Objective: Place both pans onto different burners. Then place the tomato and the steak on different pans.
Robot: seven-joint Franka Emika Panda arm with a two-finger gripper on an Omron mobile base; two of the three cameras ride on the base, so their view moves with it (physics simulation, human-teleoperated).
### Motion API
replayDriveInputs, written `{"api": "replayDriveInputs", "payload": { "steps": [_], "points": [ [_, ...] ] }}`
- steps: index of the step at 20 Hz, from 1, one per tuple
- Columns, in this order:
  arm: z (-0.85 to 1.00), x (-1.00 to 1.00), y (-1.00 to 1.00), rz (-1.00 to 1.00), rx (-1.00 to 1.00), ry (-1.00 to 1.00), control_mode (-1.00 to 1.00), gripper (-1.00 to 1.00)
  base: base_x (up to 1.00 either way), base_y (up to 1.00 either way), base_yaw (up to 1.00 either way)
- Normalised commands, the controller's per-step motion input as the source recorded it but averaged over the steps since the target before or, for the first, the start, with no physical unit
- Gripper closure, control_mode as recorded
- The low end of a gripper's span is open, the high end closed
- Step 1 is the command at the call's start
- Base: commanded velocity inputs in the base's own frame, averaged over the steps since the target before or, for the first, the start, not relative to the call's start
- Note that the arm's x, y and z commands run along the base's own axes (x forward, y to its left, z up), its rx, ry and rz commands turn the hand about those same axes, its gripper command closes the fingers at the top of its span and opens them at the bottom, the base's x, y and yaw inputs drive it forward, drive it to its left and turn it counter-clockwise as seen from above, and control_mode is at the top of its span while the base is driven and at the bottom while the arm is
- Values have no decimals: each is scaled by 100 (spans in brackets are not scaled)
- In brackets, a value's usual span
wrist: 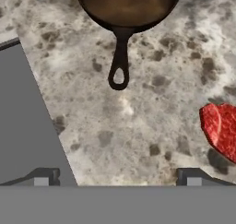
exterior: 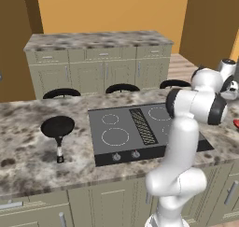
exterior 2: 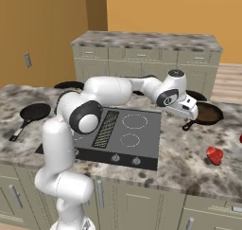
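The brown pan (wrist: 126, 6) sits at the top of the hand view, on the counter (wrist: 138, 126) beside the cooktop (wrist: 23, 121), handle (wrist: 120, 57) pointing down-frame toward the gripper (wrist: 117, 176). The fingers are spread wide with nothing in them. I'd drop straight onto that handle, centred, before closing. The steak (wrist: 221, 128) waits at the right edge, and the black pan (exterior: 58, 126) is at the left of the left base view.

Simulated kitchen with orange walls (exterior: 112, 11). Far side: grey-green cabinets (exterior: 100, 72) under a speckled stone top. Near: a marbled stone counter (exterior: 28, 151), dark stools (exterior: 122, 88) behind it, wooden floor (exterior: 182, 62) right.
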Motion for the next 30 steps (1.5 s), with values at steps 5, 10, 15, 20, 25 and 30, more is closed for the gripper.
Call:
{"api": "replayDriveInputs", "payload": {
  "steps": [5, 10, 15, 20, 25, 30],
  "points": [
    [-31, 35, -18, 0, 0, 0, -100, -100, 0, 0, 0],
    [-27, 30, -17, -1, 0, 0, -100, -100, 0, 0, 0],
    [-25, 36, -17, -1, 0, 0, -100, -100, 0, 0, 0],
    [-24, 34, -14, -1, 0, 0, -100, -100, 0, 0, 0],
    [-21, 38, -16, -1, 0, 0, -100, -100, 0, 0, 0],
    [-11, 24, -26, 0, 3, 0, -100, -100, 0, 0, 0]
  ]
}}
